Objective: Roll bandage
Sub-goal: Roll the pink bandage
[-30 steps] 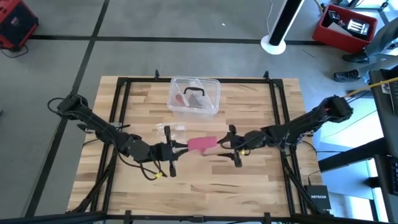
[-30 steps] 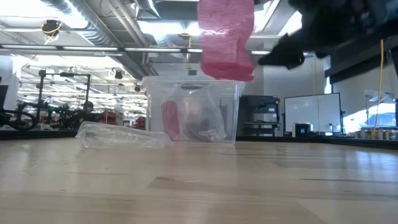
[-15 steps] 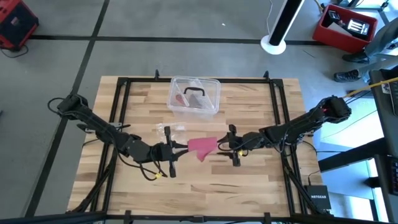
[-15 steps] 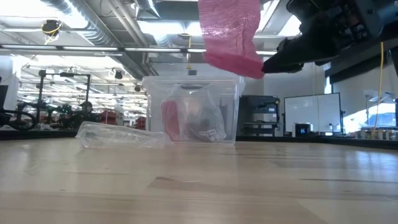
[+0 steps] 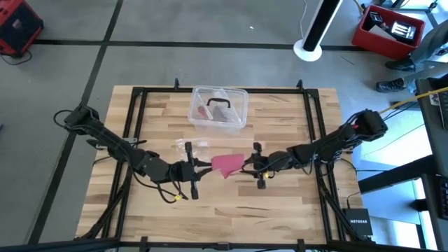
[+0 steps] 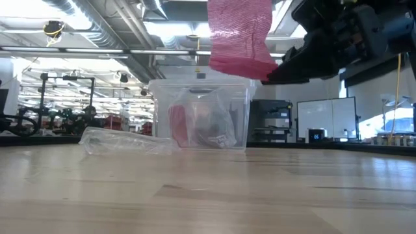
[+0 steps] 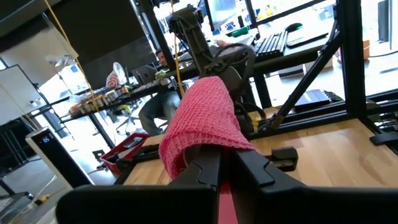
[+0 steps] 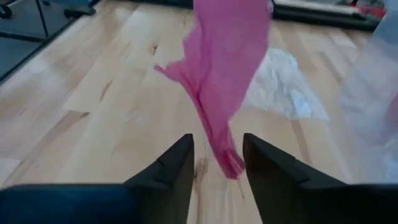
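Observation:
The pink-red bandage (image 5: pixel 225 164) hangs in the air above the table's middle, its free end (image 8: pixel 229 163) drooping; it also shows in the low view (image 6: pixel 239 36). My left gripper (image 5: pixel 203 166) is shut on it from the table's left. My right gripper (image 5: pixel 246 166) is partly open at the bandage's right. In the right wrist view its two fingers stand either side of the hanging free end (image 8: pixel 217 140); I see no touch. My left gripper pinches the bandage's left end (image 7: pixel 219 149) between its two fingers (image 7: pixel 202 174). The fingers lie about level and come from the table's left. The cloth bulges out past the fingertips toward the right arm, droops at its free end, and is clear of the table.
A clear plastic box (image 5: pixel 219 108) with items inside stands at the table's far middle. A crumpled clear wrapper (image 5: pixel 190 148) lies between the box and my left gripper; it also shows in the low view (image 6: pixel 123 140). Bare wood lies toward the near edge.
My right gripper has moved toward the table's left, up to the bandage, closing partway. The bandage's free end has sagged from flat into a drooping corner, while my left gripper has kept its hold in place.

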Tool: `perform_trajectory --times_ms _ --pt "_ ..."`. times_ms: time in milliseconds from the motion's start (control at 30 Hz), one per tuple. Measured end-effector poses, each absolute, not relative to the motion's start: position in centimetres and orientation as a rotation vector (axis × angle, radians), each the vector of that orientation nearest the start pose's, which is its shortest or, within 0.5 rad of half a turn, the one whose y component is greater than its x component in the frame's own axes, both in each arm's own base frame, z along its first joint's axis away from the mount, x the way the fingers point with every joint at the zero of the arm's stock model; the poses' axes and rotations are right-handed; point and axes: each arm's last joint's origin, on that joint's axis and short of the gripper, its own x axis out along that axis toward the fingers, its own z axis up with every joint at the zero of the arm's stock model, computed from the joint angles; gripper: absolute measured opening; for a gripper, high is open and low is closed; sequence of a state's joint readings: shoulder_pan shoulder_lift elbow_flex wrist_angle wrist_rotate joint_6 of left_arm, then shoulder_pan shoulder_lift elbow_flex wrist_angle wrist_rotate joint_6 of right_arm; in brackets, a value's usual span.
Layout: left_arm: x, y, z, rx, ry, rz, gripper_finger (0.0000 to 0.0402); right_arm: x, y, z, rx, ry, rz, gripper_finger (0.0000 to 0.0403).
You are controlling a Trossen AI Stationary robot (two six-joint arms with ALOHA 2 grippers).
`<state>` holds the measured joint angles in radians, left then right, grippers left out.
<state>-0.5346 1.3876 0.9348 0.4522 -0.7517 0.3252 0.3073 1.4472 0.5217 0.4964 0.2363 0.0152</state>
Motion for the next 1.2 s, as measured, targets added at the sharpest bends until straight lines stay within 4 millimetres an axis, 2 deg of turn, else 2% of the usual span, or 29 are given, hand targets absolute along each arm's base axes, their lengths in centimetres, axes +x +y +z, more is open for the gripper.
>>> perform_trajectory --times_ms 400,733,867,967,1200 --pt "27.4 -13.8 31.0 0.395 0.048 0.265 0.0008 25.9 7.6 16.1 -0.087 0.452 0.073 0.0085" --pt "27.4 -13.7 30.9 0.404 0.060 0.285 0.0008 24.9 7.4 17.3 -0.076 0.474 0.121 0.0081" --pt "27.4 -13.7 30.9 0.401 0.061 0.285 0.0008 24.9 7.2 17.6 -0.125 0.459 0.060 0.0082" --pt "27.4 -13.7 30.9 0.401 0.061 0.285 0.0008 24.9 7.1 17.6 -0.153 0.456 0.028 0.0098" --pt "27.4 -13.7 30.9 0.392 0.059 0.285 0.0008 24.8 6.5 17.5 -0.241 0.460 -0.130 0.0178"
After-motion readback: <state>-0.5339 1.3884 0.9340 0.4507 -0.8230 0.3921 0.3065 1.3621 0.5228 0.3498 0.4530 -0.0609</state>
